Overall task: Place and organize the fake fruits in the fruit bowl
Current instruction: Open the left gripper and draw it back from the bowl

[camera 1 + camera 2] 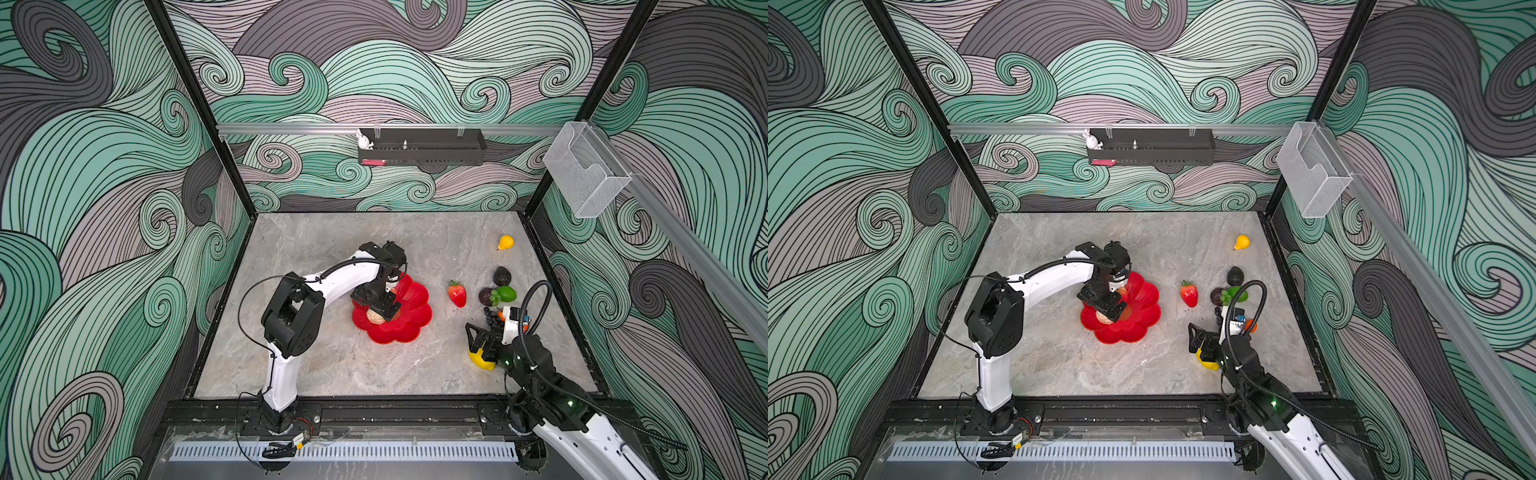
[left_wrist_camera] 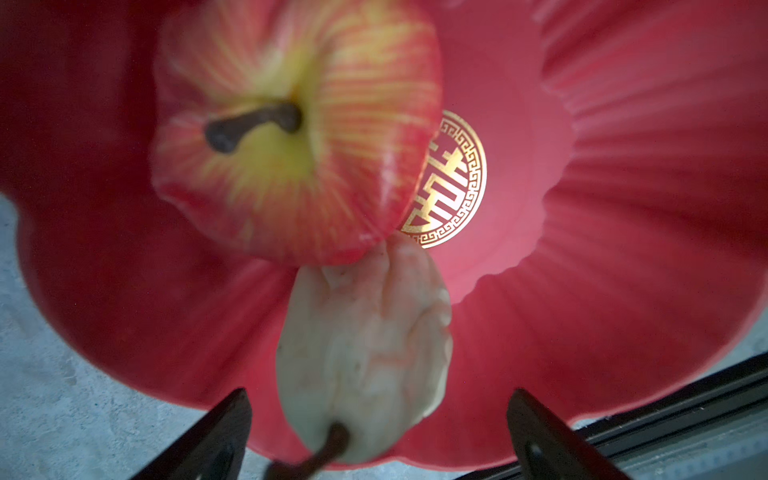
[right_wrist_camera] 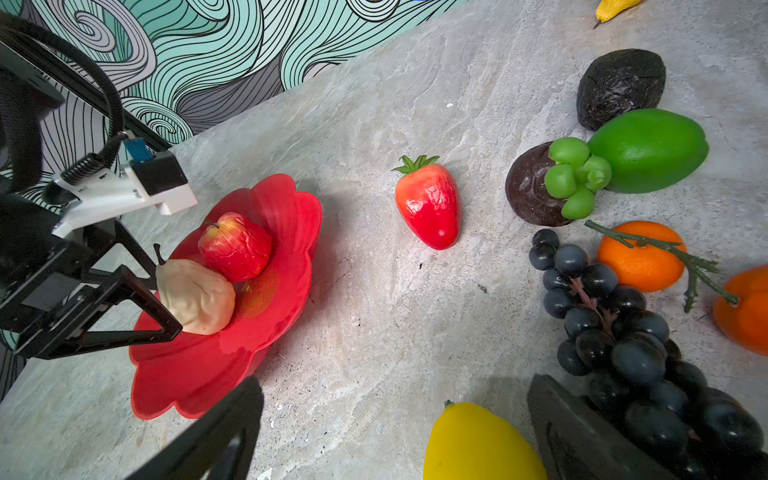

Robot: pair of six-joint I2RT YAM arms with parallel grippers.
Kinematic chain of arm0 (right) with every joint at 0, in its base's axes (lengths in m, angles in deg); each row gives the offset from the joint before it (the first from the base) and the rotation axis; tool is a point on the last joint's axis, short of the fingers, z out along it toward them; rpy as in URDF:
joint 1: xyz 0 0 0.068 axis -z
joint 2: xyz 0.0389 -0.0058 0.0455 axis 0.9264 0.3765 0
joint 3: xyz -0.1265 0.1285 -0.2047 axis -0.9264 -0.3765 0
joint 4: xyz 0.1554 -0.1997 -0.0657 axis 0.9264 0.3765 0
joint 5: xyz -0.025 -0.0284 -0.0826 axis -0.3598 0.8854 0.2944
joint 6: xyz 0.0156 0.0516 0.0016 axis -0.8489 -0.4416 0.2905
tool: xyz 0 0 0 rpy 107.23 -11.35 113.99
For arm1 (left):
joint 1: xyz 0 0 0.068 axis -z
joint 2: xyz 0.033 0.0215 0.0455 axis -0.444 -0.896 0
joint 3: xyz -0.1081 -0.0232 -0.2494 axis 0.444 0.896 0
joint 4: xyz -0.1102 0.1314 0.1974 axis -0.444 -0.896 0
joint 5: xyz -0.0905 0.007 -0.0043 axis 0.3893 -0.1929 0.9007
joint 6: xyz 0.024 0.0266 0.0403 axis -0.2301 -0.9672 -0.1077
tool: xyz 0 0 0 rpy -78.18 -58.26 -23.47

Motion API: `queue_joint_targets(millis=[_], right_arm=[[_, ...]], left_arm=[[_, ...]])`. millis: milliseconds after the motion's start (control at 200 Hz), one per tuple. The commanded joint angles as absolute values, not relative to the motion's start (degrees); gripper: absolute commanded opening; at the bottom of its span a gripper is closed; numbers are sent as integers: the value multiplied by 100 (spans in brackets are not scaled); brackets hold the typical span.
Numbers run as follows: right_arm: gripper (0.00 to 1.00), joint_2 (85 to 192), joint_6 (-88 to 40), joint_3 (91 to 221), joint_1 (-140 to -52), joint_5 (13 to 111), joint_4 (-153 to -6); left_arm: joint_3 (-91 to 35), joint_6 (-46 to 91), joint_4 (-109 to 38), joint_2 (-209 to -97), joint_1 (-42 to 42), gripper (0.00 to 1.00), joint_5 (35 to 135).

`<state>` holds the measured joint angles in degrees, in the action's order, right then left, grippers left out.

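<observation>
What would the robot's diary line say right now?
bowl: apple, pear | left gripper: open at pear | right gripper: open by lemon | strawberry: on table

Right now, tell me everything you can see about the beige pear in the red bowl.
The beige pear lies on its side in the red fruit bowl, between the centre and the rim. Its skin looks matte, cream and wrinkled, like moulded foam or plastic, with a thin dark stem. The end away from the stem touches the red apple. The left hand straddles the stem end, open, one finger on either side.
</observation>
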<state>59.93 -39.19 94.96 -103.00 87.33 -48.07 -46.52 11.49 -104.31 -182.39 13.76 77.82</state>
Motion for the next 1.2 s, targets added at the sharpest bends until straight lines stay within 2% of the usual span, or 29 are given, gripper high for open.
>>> queue_joint_targets(millis=[0,115,320,525,685,836,1196], right_arm=[[100,6039,-3857,9484,-10269,8912,-4879],[100,6487,-3901,9864,-10230,9225,-4616],[100,8253,-3432,10998,-10126,9111,-4322],[100,9559,-3386,11804,-9962,8859,-3741],[99,9974,-3683,12006,-9860,8681,-3301],[99,10024,-4099,11998,-9887,8472,-2863],[97,10474,-4234,12070,-9883,8722,-2654]], left_arm=[[-4492,1341,-10461,-17646,1336,99,7828],[-4072,1450,-10164,-16855,1401,99,7936],[-2937,1591,-9303,-15046,1460,99,7753],[-1658,1632,-8378,-12755,1481,99,6930],[-850,1682,-7934,-11108,1464,99,6342],[-581,1883,-8097,-10592,1461,99,5745],[-593,1964,-8268,-10525,1468,99,5777]])
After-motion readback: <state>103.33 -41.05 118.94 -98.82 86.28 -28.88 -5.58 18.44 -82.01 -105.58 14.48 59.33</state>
